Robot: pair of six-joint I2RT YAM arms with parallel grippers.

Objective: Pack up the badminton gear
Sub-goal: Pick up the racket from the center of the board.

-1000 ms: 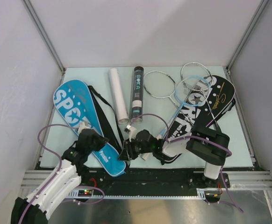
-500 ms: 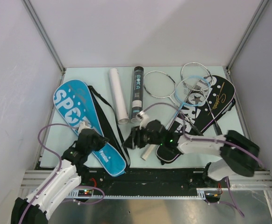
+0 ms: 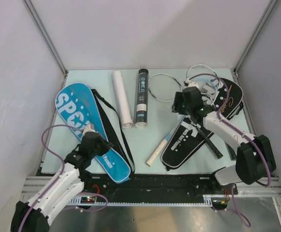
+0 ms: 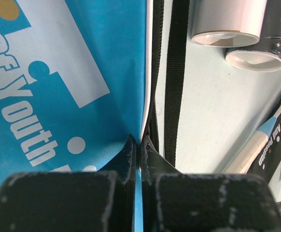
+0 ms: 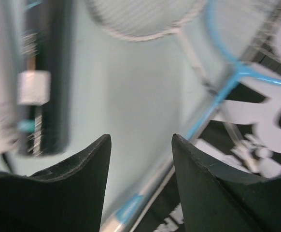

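Note:
My left gripper point(image 3: 90, 140) is shut on the right edge of the blue "SPORT" cover point(image 3: 77, 113), which lies flat at the left. The left wrist view shows the jaws point(image 4: 140, 145) pinching that blue fabric point(image 4: 58, 72) beside its black strap point(image 4: 176, 72). My right gripper point(image 3: 184, 102) hovers open and empty at the back right, over the racket heads. Beneath its jaws point(image 5: 140, 140) runs the light blue racket's shaft point(image 5: 217, 101). That racket's handle point(image 3: 157, 152) lies front centre. A silver racket point(image 3: 162, 88) lies behind.
A white tube point(image 3: 122, 99) and a black tube point(image 3: 141, 96) lie side by side at the back centre. Two black covers overlap at the right, one with white lettering point(image 3: 186, 140), one with a gold signature point(image 3: 230, 99). The blue cover's strap point(image 3: 109, 123) trails across the mat.
My right arm has swung from the front centre, near the racket handle, to the back right above the racket heads, and its jaws have opened wider. The left arm has stayed put.

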